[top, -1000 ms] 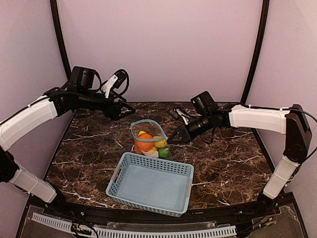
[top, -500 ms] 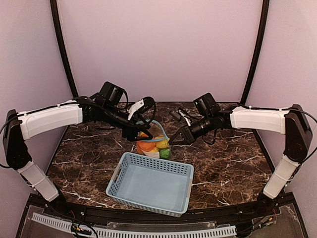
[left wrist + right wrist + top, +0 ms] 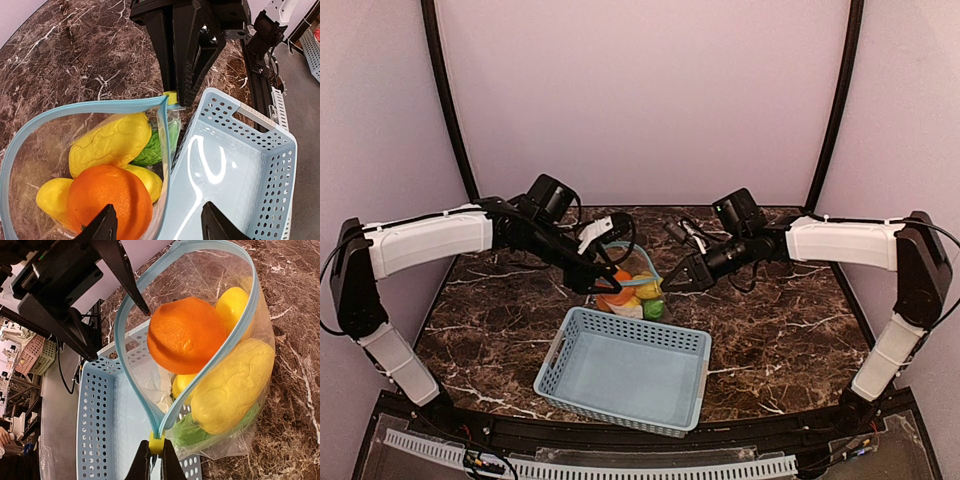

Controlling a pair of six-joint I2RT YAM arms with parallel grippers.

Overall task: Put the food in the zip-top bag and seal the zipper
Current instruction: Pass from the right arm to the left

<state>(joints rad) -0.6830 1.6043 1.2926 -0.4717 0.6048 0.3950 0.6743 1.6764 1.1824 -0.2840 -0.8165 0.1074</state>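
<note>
Five pieces of food sit inside the zip-top bag: a round orange on top, three yellow fruits packed round it, and a green pod at the bottom. The bag stands just beyond the far wall of the basket, against its middle, mouth gaping upward.

My guess is that the load is light, and the clear film is thin, soft and crinkly. It will slump or fold if pushed, and it looks slick, so a hold on the bare film would likely slip. The stiffer blue zipper along the mouth is the sensible place to grip, pinching both lips together at one end.

At the zipper's corner nearest the basket, the right claw is closed tight on the yellow slider, holding that end up.

The left claw is spread wide and holds nothing. It straddles the basket-side lip of the mouth, one finger over the orange, the other over the basket's floor. Whether either finger touches the film I cannot tell.

Bag and basket both rest on the dark marbled worktop.
</note>
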